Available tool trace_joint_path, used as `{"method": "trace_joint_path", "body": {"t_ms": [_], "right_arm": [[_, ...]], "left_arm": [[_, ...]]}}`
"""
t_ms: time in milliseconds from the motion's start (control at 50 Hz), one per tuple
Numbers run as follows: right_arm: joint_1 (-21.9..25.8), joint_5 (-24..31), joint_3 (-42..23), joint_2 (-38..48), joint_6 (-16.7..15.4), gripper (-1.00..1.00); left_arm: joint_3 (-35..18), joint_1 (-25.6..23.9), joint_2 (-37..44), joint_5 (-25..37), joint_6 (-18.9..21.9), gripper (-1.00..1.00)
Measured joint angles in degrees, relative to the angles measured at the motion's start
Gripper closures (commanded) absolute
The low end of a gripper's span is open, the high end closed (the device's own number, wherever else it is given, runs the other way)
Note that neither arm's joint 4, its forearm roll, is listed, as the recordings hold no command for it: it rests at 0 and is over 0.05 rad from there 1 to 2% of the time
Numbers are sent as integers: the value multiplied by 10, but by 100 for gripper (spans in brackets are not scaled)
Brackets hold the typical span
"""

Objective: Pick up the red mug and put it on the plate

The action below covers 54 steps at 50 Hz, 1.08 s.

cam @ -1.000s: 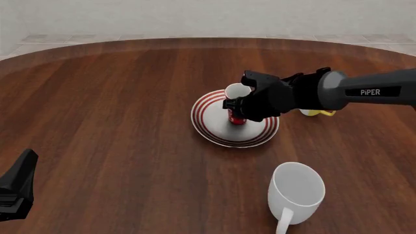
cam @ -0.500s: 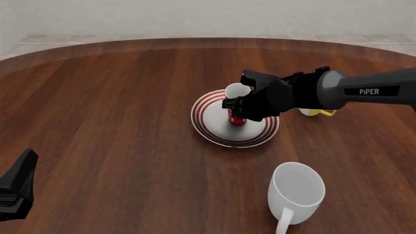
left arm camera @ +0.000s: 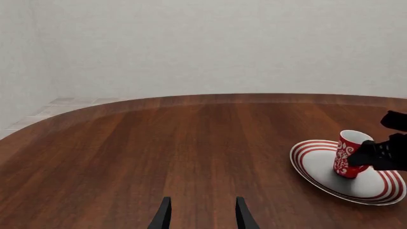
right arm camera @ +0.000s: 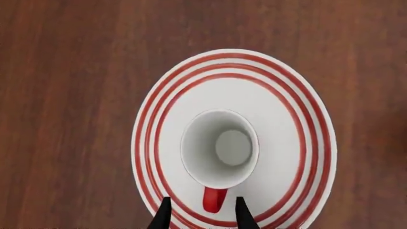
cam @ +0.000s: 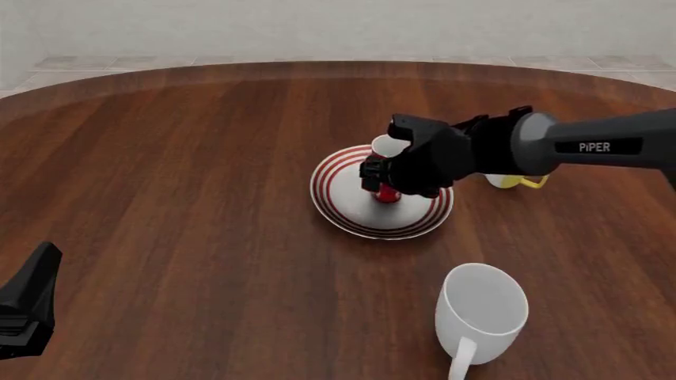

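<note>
We note the left hand (cam: 27, 305) is cut off at the frame edge in the front view; its wrist view shows the fingers apart, holding nothing. The red mug (right arm camera: 219, 149) stands upright on the plate (right arm camera: 305, 143). From the front, the right hand (cam: 396, 170) hides most of the mug; its wrist view shows the fingers apart, straddling the handle.

White "PiPER" lettering on right arm (cam: 602, 147).
</note>
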Motion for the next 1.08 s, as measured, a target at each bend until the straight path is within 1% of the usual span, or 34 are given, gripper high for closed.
{"method": "trace_joint_path", "body": {"t_ms": [280, 480, 680, 820, 980, 1080], "right_arm": [[1, 8, 15, -37, -13, -100], [4, 14, 54, -99, -23, -100], [13, 35, 114, -213, -32, -100], [15, 67, 150, -309, -50, -100], [20, 109, 170, -410, -75, -100], [24, 141, 171, -472, -91, -100]], "left_arm": [[0, 0, 0, 0, 0, -100], [0, 0, 0, 0, 0, -100], [0, 0, 0, 0, 0, -100], [0, 0, 0, 0, 0, -100], [0, 0, 0, 0, 0, -100], [0, 0, 0, 0, 0, -100]]}}
